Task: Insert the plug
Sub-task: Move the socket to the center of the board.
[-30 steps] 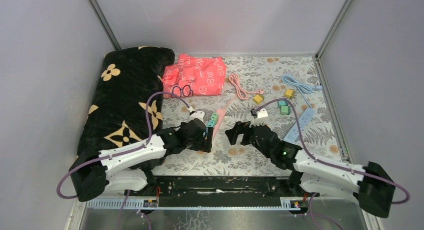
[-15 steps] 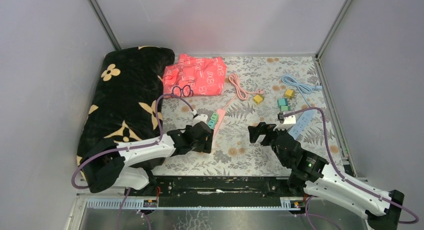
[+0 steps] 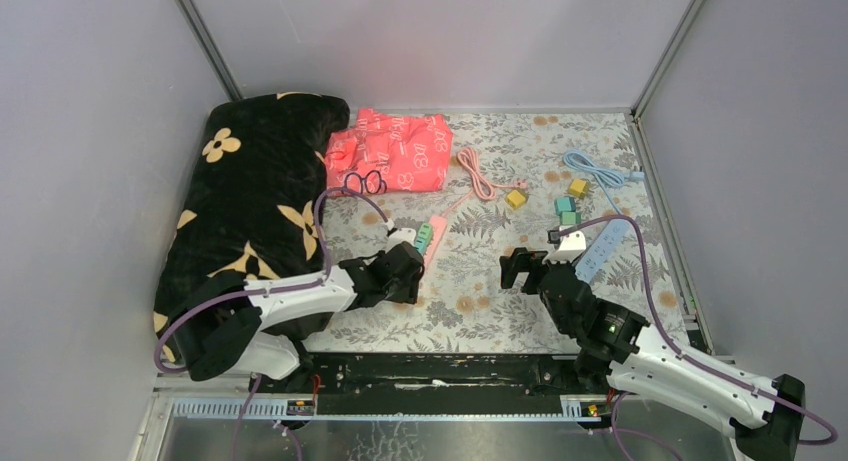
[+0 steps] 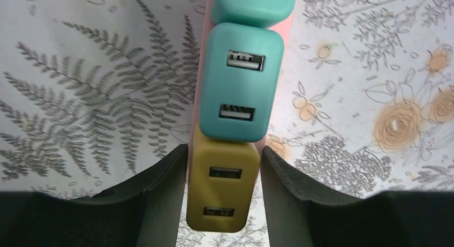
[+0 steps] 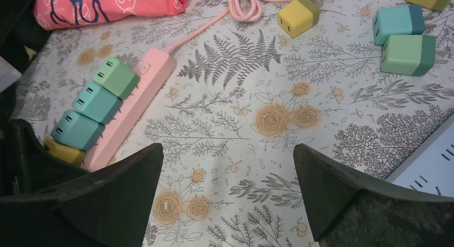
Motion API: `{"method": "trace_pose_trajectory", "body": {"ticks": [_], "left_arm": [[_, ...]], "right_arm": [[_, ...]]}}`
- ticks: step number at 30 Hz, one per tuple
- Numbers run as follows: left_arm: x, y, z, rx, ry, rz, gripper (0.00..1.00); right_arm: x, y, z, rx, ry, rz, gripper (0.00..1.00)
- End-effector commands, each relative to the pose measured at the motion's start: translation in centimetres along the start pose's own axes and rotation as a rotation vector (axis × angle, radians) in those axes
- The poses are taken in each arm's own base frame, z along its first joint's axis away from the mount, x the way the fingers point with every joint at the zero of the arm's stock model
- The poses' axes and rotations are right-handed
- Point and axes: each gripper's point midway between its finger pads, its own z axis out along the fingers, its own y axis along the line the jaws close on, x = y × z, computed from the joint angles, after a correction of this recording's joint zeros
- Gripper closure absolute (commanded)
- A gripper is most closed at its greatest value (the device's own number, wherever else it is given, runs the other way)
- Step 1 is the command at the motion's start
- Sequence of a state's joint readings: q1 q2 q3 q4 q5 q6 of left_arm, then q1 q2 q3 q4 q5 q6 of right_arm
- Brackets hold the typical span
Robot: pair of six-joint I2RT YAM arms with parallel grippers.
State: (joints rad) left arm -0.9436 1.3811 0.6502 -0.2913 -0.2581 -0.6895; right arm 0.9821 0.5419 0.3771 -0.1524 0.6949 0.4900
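A pink power strip point(image 5: 140, 94) lies diagonally on the floral mat and carries several plugs in a row. The nearest one is a yellow plug point(image 4: 222, 185), with a teal plug point(image 4: 241, 81) just beyond it. My left gripper point(image 4: 224, 150) is shut on the strip's near end, its fingers point(image 4: 160, 193) flanking the yellow plug. Several loose plugs lie at the back right, among them a yellow one point(image 5: 299, 15), a teal one point(image 5: 399, 23) and a green one point(image 5: 409, 54). My right gripper point(image 5: 227, 188) hovers open over bare mat, holding nothing.
A light blue power strip point(image 3: 605, 246) lies to the right of the right gripper, with its blue cable point(image 3: 595, 168) behind. A coiled pink cable point(image 3: 478, 173) and a folded pink cloth point(image 3: 392, 149) lie at the back. A black blanket point(image 3: 250, 191) fills the left side.
My left gripper's fingers have closed in from wide open onto the strip's near end. The right arm has swung right, away from the strip, and stays open.
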Motion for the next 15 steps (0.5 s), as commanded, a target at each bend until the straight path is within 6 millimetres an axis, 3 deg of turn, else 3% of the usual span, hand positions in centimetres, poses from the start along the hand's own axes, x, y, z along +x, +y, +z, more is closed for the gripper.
{"method": "trace_pose_trajectory", "body": {"ticks": [1,11,15], "left_arm": [[-3.6,2.5,0.1,-0.091,-0.104,-0.056,0.54],[-10.0,6.9,1.5,-0.180,-0.140,-0.090,0.55],[-11.3,8.0,3.0,-0.191,-0.118,-0.098,0.55]], "right_arm": [[-0.9,-0.2,0.2,0.023,-0.047,-0.001,0.01],[-1.1,-0.7,0.1,0.039,-0.065,-0.013,0.01],[-1.4,-0.9,0.1,0.049,-0.075,-0.021,0.01]]}}
